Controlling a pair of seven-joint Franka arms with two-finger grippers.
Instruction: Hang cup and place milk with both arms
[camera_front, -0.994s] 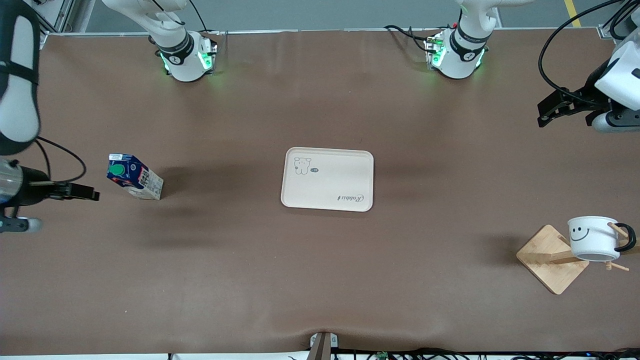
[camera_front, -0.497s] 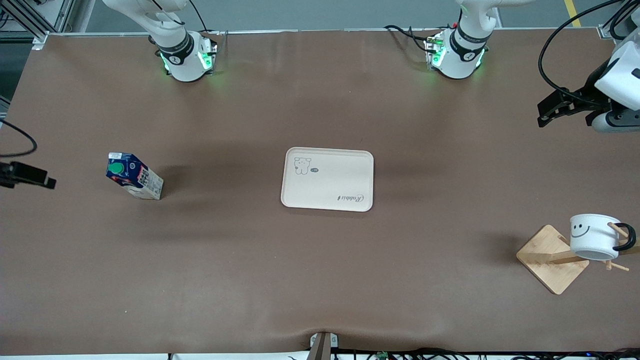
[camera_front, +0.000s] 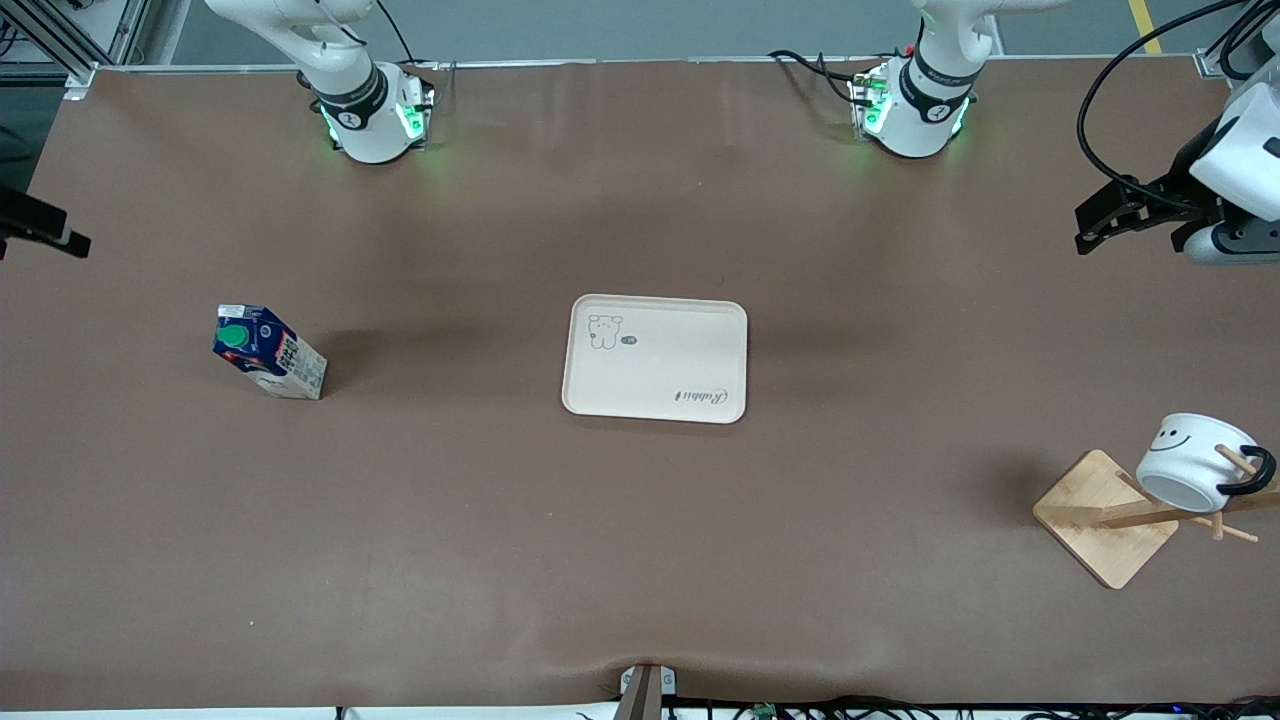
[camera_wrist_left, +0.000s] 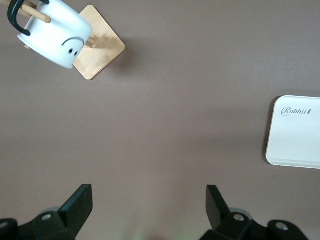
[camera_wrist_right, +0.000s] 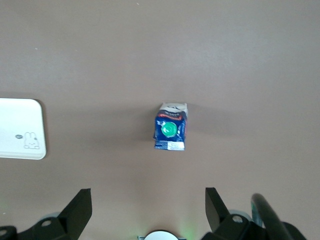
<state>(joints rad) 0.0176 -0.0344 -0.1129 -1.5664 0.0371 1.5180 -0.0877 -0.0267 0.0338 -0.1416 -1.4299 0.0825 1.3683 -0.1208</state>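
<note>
From the front, the right claw (camera_front: 45, 232) has pulled back from beside the milk (camera_front: 268, 353) to the bench (camera_front: 640, 560) edge at the right arm's end, higher up and well apart from the carton. The milk stands where it was, untouched, well apart from the tray (camera_front: 655, 358) at mid-bench. At the left arm's end the cup (camera_front: 1190, 474) hangs by its handle on a peg of the wooden rack (camera_front: 1105, 516) and has tipped further over than a second ago. The left claw (camera_front: 1110, 215) waits in the same place over the bench, far from the rack.

In the left wrist view the left claw (camera_wrist_left: 148, 207) stands wide apart and empty, with the hung cup (camera_wrist_left: 55, 33) and a tray (camera_wrist_left: 295, 131) corner below.

In the right wrist view the right claw (camera_wrist_right: 148, 210) is likewise spread and empty, above the milk (camera_wrist_right: 170, 127).

So the hanging looks done; the milk still awaits pickup, and the retreat suggests no grasp is underway.
</note>
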